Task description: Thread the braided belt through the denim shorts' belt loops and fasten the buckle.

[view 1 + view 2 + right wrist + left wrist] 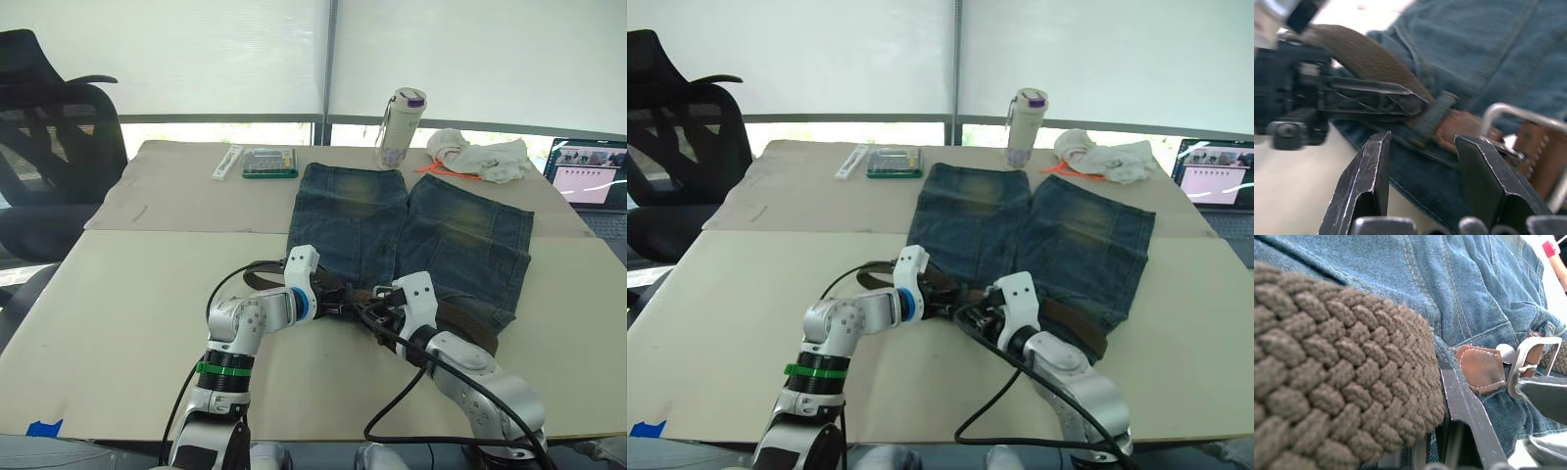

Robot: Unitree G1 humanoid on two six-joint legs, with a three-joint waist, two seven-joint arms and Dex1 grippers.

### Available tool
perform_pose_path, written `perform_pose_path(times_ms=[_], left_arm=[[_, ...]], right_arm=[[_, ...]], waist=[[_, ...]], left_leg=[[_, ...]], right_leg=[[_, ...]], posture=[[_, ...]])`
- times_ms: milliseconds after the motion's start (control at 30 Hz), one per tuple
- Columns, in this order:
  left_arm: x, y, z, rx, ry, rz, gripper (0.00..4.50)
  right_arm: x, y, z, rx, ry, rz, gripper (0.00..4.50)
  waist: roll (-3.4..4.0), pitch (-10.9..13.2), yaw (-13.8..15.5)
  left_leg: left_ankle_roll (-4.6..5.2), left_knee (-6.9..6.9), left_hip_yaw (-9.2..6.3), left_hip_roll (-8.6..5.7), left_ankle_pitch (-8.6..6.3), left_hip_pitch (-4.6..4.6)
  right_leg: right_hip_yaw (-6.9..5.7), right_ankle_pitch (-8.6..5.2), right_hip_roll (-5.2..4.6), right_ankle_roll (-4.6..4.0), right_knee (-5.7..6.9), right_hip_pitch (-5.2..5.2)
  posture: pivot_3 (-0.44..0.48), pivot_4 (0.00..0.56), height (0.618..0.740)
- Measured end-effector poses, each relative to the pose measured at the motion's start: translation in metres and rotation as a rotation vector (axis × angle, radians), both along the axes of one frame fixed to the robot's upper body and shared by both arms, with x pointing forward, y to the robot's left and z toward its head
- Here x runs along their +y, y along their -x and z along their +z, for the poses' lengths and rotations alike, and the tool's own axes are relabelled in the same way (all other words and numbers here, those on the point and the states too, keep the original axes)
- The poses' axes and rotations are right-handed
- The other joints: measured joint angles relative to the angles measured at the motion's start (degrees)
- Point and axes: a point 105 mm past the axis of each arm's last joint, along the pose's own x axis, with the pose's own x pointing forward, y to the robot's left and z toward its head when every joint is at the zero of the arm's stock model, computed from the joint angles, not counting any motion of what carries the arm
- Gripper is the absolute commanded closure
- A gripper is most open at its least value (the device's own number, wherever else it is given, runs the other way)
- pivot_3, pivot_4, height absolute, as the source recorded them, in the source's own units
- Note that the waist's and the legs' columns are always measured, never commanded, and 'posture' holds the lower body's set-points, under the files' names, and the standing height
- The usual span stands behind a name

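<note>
Left gripper (333,300) clamped on braided belt (1342,377), tip aimed along the waistband at buckle (1533,363); right gripper (1422,161) spread, empty, beside buckle.

Office or meeting room, by the look of it.
A black swivel chair (49,147) stands at a large pale table (108,323), an open laptop (588,174) sits at the table's far right, and white roller blinds (196,54) cover wide windows.

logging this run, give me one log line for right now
phase: buckling | left gripper: shut on braided belt | right gripper: open by buckle | denim shorts: flat on table
</note>
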Motion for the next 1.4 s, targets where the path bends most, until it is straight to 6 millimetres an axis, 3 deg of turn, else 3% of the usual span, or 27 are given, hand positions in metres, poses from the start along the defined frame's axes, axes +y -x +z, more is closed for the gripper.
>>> perform_pose_path(times_ms=[267,400,567,867,1133,1300,1400], left_arm=[[0.000,-0.001,-0.001,-0.013,-0.006,0.011,4.50],[0.000,-0.001,-0.001,-0.015,-0.009,0.011,4.50],[0.000,-0.001,-0.001,-0.014,-0.009,0.010,4.50],[0.001,-0.001,-0.001,-0.014,-0.012,0.012,4.50],[0.001,-0.002,-0.001,-0.014,-0.012,0.011,4.50],[0.001,-0.002,-0.001,-0.014,-0.012,0.011,4.50],[0.000,-0.002,-0.001,-0.014,-0.010,0.010,4.50]], right_arm=[[-0.002,0.006,-0.014,0.073,0.015,-0.002,2.19],[-0.014,-0.005,-0.014,0.014,0.064,-0.104,2.19],[-0.020,-0.014,-0.004,-0.094,0.005,-0.179,2.19],[-0.013,-0.009,0.001,-0.147,-0.034,-0.118,2.19],[0.006,0.014,0.007,-0.092,-0.074,0.054,2.19],[0.007,0.002,0.014,-0.117,-0.070,0.036,2.19],[-0.002,-0.010,0.003,-0.087,-0.035,-0.047,2.19]], waist=[[0.00,0.0,-0.1],[0.00,0.0,-0.1],[0.00,0.0,-0.2],[0.00,0.0,-0.4],[0.00,0.0,-0.5],[0.00,0.0,-0.4],[0.00,0.0,-0.4]], left_leg=[[0.36,0.04,-0.03,-0.01,-0.21,0.00],[0.31,0.05,-0.02,-0.03,-0.18,0.01],[0.04,0.05,-0.03,-0.03,-0.02,-0.01],[0.04,0.03,-0.06,0.00,-0.02,-0.01],[0.36,0.04,-0.12,0.02,-0.21,-0.01],[0.31,0.04,-0.14,0.00,-0.18,0.00],[0.06,0.05,-0.14,-0.02,-0.03,-0.04]], right_leg=[[0.00,0.00,0.01,0.01,0.02,0.02],[-0.01,-0.01,0.01,0.03,0.02,0.02],[0.00,-0.02,0.03,0.04,0.00,0.02],[0.00,-0.02,0.03,0.04,0.01,0.02],[-0.01,-0.02,0.03,0.03,0.01,0.03],[-0.03,-0.02,0.04,0.03,0.02,0.03],[-0.02,-0.02,0.03,0.03,-0.01,0.04]], posture=[[0.000,0.150,0.737],[0.000,0.150,0.737],[0.000,0.150,0.737],[0.000,0.150,0.737],[0.000,0.150,0.737],[0.000,0.150,0.737],[0.000,0.150,0.737]])
